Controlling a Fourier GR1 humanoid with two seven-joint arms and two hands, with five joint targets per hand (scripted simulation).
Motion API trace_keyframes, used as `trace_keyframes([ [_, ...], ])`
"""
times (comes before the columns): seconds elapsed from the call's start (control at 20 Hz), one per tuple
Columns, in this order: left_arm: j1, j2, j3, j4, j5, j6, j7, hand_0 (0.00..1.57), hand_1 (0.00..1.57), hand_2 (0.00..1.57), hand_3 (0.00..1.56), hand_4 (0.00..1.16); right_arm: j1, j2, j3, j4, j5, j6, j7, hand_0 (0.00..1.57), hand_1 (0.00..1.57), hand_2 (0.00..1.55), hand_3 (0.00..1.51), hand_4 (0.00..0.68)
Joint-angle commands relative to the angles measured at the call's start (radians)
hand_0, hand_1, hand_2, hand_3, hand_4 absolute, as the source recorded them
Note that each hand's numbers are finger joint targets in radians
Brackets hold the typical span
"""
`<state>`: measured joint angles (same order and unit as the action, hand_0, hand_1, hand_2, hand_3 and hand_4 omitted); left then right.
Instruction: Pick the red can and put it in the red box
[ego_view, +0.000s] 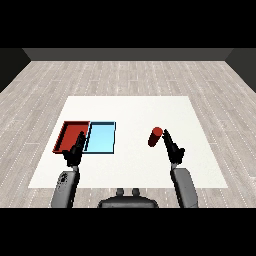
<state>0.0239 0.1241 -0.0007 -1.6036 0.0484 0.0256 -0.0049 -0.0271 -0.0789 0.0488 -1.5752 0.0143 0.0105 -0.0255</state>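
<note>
The white counter (130, 107) carries the red tray (66, 131) with the light blue tray (102, 137) touching its right side, and the red can (155, 136) stands well to the right of the red tray, past the blue one, upright and outside both trays. The left hand (74, 152) hovers over the red tray's near right corner with its fingers straight and holding nothing. The right hand (173, 148) is far to the right of the red tray, just beside the can's right side, its fingers stretched out rather than curled round the can.
</note>
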Motion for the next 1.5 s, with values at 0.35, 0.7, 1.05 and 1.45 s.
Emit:
trace_keyframes([
  [0.35,-0.081,-0.063,-0.006,-0.077,0.013,-0.01,-0.23,0.0,0.0,0.0,0.0,0.0,-0.144,-0.197,-0.309,0.146,-0.235,0.2,-0.206,0.0,0.0,0.0,0.0,0.0],
  [0.7,-0.037,-0.065,0.019,0.023,0.013,-0.048,-0.419,0.0,0.0,0.0,0.0,0.0,-0.256,-0.331,-0.408,0.513,-0.257,0.385,-0.443,0.0,0.0,0.0,0.0,0.0],
  [1.05,-0.013,-0.064,0.02,0.024,0.02,-0.086,-0.446,0.0,0.0,0.0,0.0,0.0,-0.266,-0.297,-0.369,0.572,-0.219,0.376,-0.477,0.0,0.0,0.0,0.0,0.0],
  [1.45,-0.066,-0.063,0.05,0.012,0.058,-0.086,-0.384,0.0,0.0,0.0,0.0,0.0,-0.339,-0.276,-0.341,0.587,-0.234,0.368,-0.402,0.0,0.0,0.0,0.0,0.0],
])
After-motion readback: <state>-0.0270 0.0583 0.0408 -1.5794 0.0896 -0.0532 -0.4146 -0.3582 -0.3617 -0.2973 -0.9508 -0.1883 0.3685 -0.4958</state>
